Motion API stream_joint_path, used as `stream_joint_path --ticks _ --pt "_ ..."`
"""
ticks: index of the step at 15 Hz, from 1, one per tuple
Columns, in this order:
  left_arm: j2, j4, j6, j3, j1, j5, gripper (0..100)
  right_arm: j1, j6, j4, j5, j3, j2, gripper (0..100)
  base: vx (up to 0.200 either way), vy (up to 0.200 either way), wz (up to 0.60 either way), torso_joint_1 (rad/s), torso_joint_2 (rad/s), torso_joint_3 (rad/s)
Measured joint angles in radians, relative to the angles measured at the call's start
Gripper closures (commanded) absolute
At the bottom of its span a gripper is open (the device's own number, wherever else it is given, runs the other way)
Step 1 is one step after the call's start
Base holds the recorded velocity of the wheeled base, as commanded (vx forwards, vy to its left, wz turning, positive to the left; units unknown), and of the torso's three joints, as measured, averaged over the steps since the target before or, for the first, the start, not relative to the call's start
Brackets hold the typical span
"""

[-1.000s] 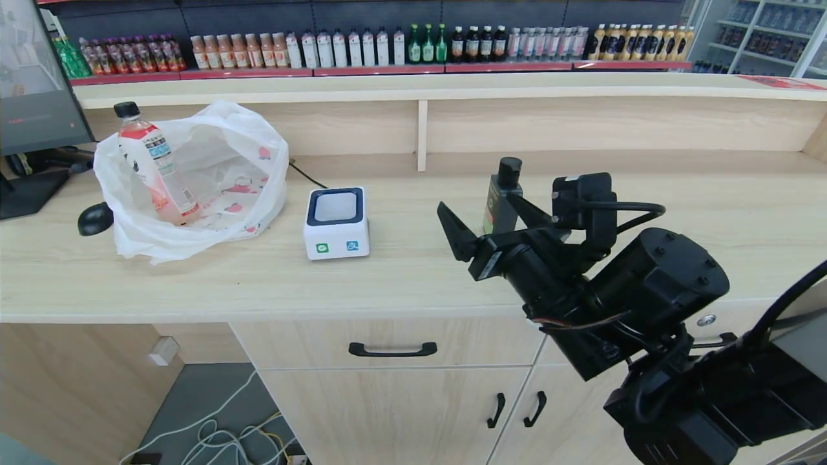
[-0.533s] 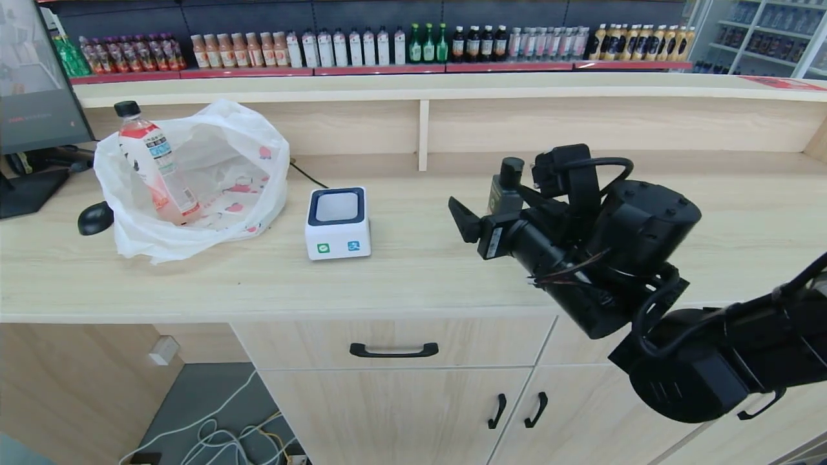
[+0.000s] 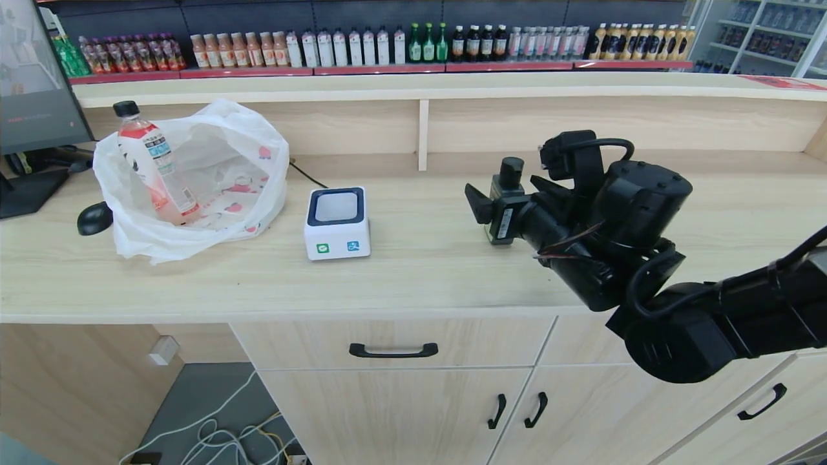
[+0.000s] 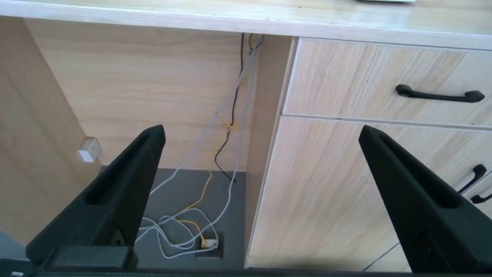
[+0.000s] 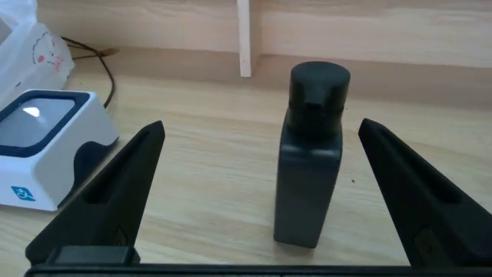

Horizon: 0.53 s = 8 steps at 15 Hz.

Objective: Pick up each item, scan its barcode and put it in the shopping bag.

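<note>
Where the counter [image 3: 400,278] runs right of centre in the head view, a dark bottle [image 3: 509,187] stands upright, with a squared body and a black cap. Right gripper [image 3: 510,197] sits level with it, jaws wide, one finger to each side, neither touching; it grips nothing. Its arm enters from the lower right, wrist near horizontal. Left gripper [image 4: 261,138] is likewise spread wide and empty, facing the cabinet front. Scanner [image 3: 337,221] sits at centre. Bag [image 3: 213,194], upper left, holds a pink bottle [image 3: 152,165].
</note>
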Motion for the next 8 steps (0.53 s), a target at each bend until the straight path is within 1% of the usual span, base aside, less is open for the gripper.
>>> stream_joint_path --ticks 8 --pt "0.000 0.000 0.000 0.000 0.000 0.000 0 -0.058 0.005 0.000 0.007 -0.063 0.079 0 0.000 0.000 0.00 0.000 0.00 0.000"
